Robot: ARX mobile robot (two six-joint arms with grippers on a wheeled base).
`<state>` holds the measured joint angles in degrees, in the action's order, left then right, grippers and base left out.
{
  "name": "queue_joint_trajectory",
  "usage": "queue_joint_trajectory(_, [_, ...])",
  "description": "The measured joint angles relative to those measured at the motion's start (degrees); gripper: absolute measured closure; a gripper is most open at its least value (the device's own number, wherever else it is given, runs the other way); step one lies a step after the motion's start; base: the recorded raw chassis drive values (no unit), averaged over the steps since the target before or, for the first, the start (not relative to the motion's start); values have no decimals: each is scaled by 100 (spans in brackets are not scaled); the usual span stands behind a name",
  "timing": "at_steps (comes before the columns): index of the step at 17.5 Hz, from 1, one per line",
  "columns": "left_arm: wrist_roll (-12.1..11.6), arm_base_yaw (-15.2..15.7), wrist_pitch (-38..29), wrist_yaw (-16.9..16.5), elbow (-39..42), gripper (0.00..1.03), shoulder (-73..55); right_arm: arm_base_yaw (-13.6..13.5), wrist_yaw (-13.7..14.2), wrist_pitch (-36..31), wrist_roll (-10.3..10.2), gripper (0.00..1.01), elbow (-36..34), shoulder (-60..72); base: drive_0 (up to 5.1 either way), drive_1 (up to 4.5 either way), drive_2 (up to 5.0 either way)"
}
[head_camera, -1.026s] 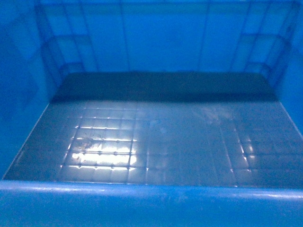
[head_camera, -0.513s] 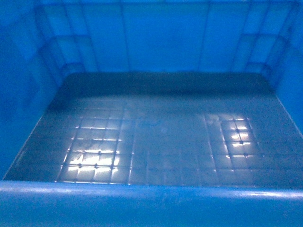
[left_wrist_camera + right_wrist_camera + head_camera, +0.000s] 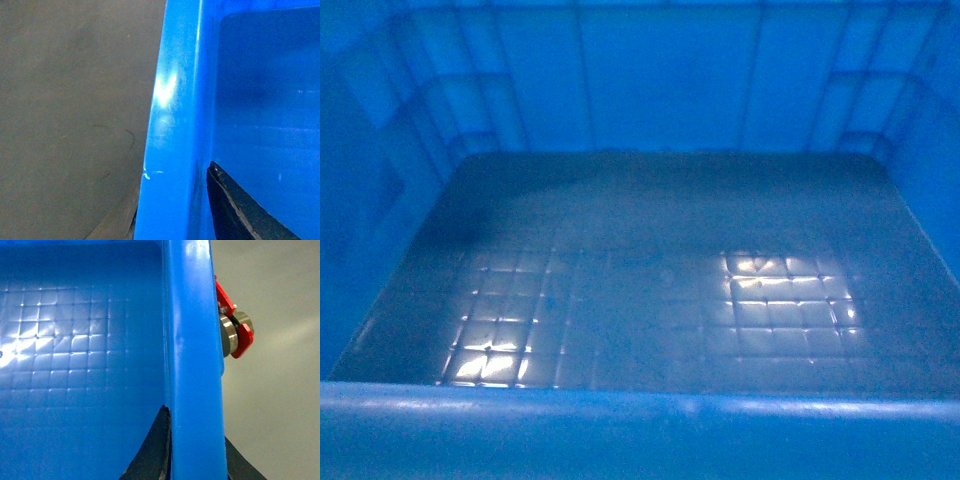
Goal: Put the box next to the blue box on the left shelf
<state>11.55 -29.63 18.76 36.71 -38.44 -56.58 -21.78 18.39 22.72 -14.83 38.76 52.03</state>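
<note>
Crate [image 3: 640,120] in carry, gripped at both side rims; shelf not in view.
Crate fills the head frame, grid floor empty. Left pincer [image 3: 200,200] clenched on the left rim, finger [image 3: 240,210] inside at lower right of frame; right pincer [image 3: 195,450] grasping the right rim, bottom centre. Red caster [image 3: 235,335] beyond. Judgement: transport step; next, sight the roller rack and blue box.

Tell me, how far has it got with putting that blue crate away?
Done so far, it seems: the box is picked up, filling the head view, with floor beneath its side. In hand: the right gripper straddles one rim and a left finger sits inside the other wall, so it looks carried between both arms. Left: setting it beside the other blue box; neither that nor the shelf is in view.
</note>
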Motion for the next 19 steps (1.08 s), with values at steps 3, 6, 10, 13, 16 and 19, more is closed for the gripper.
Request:
queue_joint_trajectory(3, [0, 0, 0, 0, 0, 72, 0, 0, 0, 0, 0, 92, 0, -2, -155, -155, -155])
queue_joint_trajectory(6, [-2, 0, 2, 4, 0, 72, 0, 0, -2, -2, 0, 92, 0, 0, -159, -159, -159])
queue_joint_trajectory(10, [-2, 0, 2, 4, 0, 72, 0, 0, -2, 0, 2, 92, 0, 0, -147, -147, -147])
queue_joint_trajectory(13, [-4, 0, 4, 17, 0, 72, 0, 0, -2, -4, 2, 92, 0, 0, -165, -165, -165])
queue_joint_trajectory(16, [-4, -2, -2, 13, 0, 72, -7, 0, 2, 0, 2, 92, 0, -2, -154, -154, -154])
queue_joint_trajectory(19, [-4, -2, 2, 17, 0, 72, -7, 0, 0, 0, 2, 92, 0, 0, -156, -156, -156])
